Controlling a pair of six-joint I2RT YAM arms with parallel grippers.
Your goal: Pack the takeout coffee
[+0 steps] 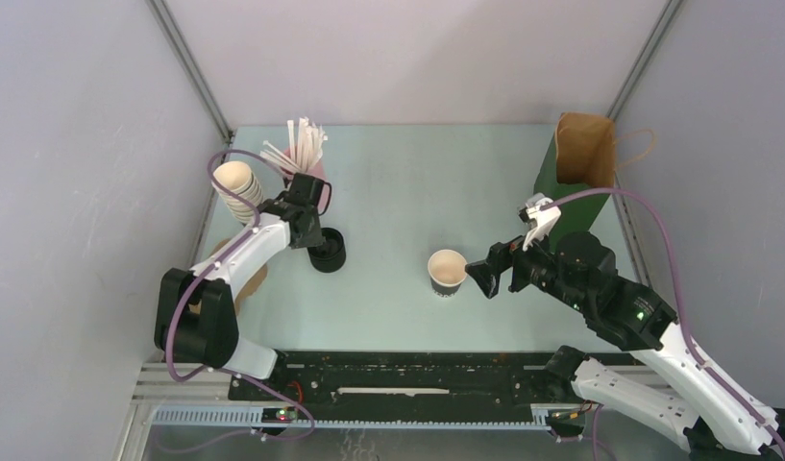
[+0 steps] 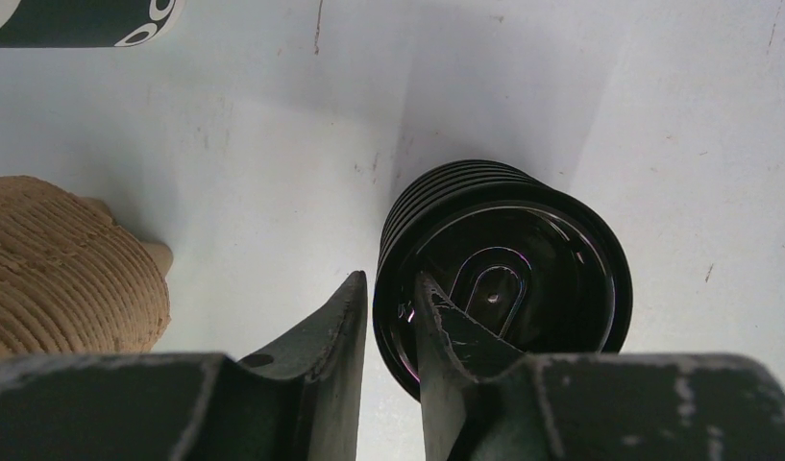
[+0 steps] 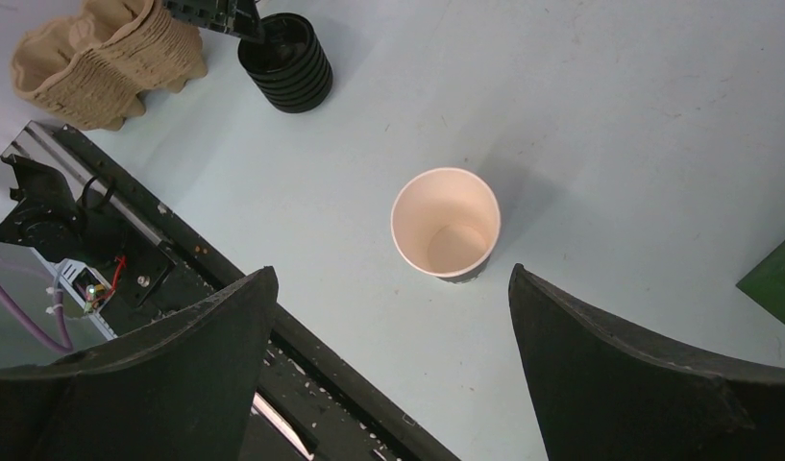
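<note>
A: What is the biggest container, and where is it from the tools?

B: The paper bag (image 1: 585,149). It stands upright with its mouth open, close to the right gripper (image 3: 393,279), off to the side of its wrist. What is inside I cannot tell.

A: And near the left gripper (image 2: 388,283)?

B: A stack of cardboard trays (image 2: 71,259) lies to one side of its fingers, not touching them. A stack of cups (image 1: 237,187) stands near that arm, each cup sitting in the next one. Right under the fingers is a stack of lids (image 2: 503,269).

A: Does it hold a lid?

B: Its jaws are narrow and stand astride the rim of the top lid, one finger inside and one outside. A thin line of table (image 2: 225,192) shows between the outer finger and the rim.

A: And the coffee cup (image 3: 446,223)?

B: It stands upright just ahead of the right gripper, between the lines of its two fingers and touching neither. Its mouth is uncovered, the inside cream, with only the bare bottom showing. The jaws of that gripper are spread wide.
</note>
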